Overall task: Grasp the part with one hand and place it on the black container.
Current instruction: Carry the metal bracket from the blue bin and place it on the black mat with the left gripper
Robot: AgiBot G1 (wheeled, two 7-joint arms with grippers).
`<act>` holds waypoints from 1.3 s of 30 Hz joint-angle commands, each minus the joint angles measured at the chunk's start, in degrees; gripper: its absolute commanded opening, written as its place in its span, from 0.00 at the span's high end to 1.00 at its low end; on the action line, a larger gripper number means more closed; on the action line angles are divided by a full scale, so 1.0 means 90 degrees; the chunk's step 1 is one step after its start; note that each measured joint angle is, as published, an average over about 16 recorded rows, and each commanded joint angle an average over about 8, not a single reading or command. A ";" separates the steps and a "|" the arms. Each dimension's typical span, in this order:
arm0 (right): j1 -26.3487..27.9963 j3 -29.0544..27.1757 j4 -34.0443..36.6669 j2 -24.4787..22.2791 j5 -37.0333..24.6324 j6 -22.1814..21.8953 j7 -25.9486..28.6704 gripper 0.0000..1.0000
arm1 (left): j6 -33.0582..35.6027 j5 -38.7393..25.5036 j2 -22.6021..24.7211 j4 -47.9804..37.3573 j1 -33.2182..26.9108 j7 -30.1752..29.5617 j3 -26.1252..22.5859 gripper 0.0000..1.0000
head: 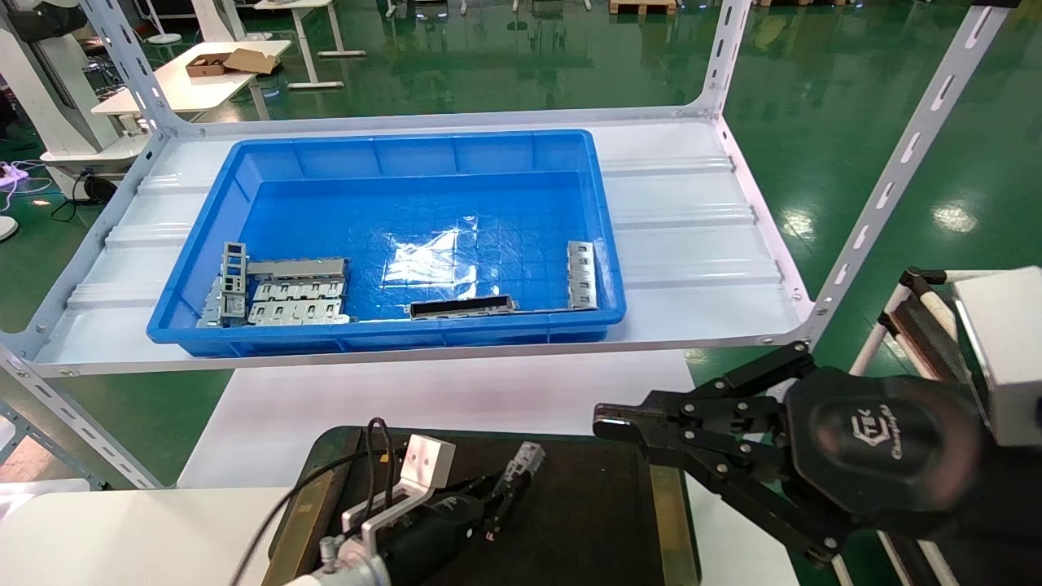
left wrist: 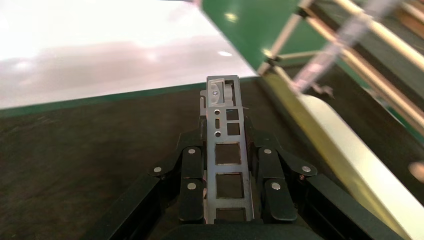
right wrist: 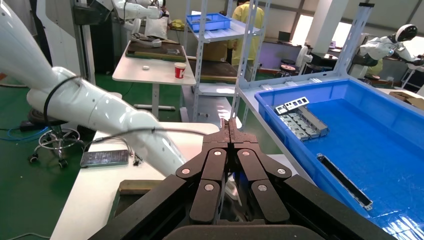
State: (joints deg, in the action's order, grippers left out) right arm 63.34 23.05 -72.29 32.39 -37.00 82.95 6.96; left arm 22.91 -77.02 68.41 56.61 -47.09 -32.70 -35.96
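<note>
The part (head: 525,460), a narrow silver-grey strip with a row of rectangular holes, is clamped between the fingers of my left gripper (head: 511,482). It sticks out forward over the black container (head: 586,521). In the left wrist view the part (left wrist: 229,168) lies lengthwise between the shut jaws of the left gripper (left wrist: 225,125), low over the container's dark surface (left wrist: 90,150). I cannot tell whether it touches the container. My right gripper (head: 606,425) is shut and empty, hovering above the container's right rim; it also shows in the right wrist view (right wrist: 230,127).
A deep blue bin (head: 391,155) stands on the white shelf behind the container. It holds grey slotted plates (head: 285,293) at its left, a long dark bar (head: 462,307) at the front, and another strip (head: 580,275) at its right. Slanted shelf posts (head: 887,187) stand on both sides.
</note>
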 commanded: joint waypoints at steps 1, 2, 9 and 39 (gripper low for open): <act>0.0000 0.0000 0.0000 0.0000 0.0000 0.0000 0.0000 1.00 | -0.0509 -0.0232 0.0230 -0.0166 0.0041 -0.0219 -0.0109 1.00; 0.0000 0.0000 0.0000 0.0000 0.0000 0.0000 0.0000 1.00 | -0.0652 -0.0314 0.0337 -0.0301 -0.0001 -0.0318 -0.0165 1.00; 0.0000 0.0000 0.0000 0.0000 0.0000 0.0000 0.0000 1.00 | -0.1251 -0.0670 0.0894 -0.1163 -0.0353 -0.0957 -0.0523 1.00; 0.0000 0.0001 0.0000 0.0000 0.0001 0.0000 -0.0001 0.00 | -0.2222 -0.0433 0.1036 -0.1924 -0.0995 -0.2870 -0.2590 0.00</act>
State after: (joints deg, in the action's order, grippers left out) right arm 63.34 23.06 -72.29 32.39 -36.99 82.94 6.96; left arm 2.92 -80.88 77.73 39.32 -56.05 -58.40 -59.12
